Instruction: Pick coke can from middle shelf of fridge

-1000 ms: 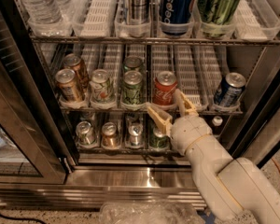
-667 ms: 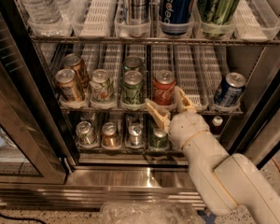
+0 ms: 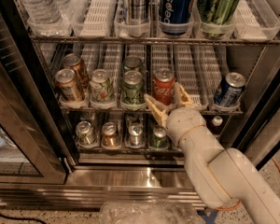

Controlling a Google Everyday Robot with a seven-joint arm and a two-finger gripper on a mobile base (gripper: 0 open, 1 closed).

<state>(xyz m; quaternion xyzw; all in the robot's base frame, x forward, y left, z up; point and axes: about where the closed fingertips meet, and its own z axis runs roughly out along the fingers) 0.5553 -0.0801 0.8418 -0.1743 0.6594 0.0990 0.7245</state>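
Camera view: the cream-coloured two-finger gripper (image 3: 164, 98) of the robot's pale jointed arm (image 3: 214, 167) is seen reaching into the large stainless-based drinks fridge (image 3: 130, 177). Its tan fingers (image 3: 154, 108) are spread apart to either side of the red Coca-Cola can with white script and a silver top (image 3: 164, 85). The fingers are held wide and level with the can's lower half, apparently so that the body can be straddled before any squeeze is made; no pinch is judged to have been applied yet, and whether the pads touch the can cannot be told.

The can is found upright at the front of its white slotted lane on the middle wire shelf (image 3: 191, 65), just right of a green patterned can (image 3: 132, 86) and well apart from the blue can (image 3: 229, 88) at the far right. The front spot leaves it the first thing met by an arm entering from below.

Its label is turned towards the camera and its pull-tab top is unopened. Tall cans in clear bins (image 3: 177, 7) are racked above and short cans (image 3: 135, 134) below
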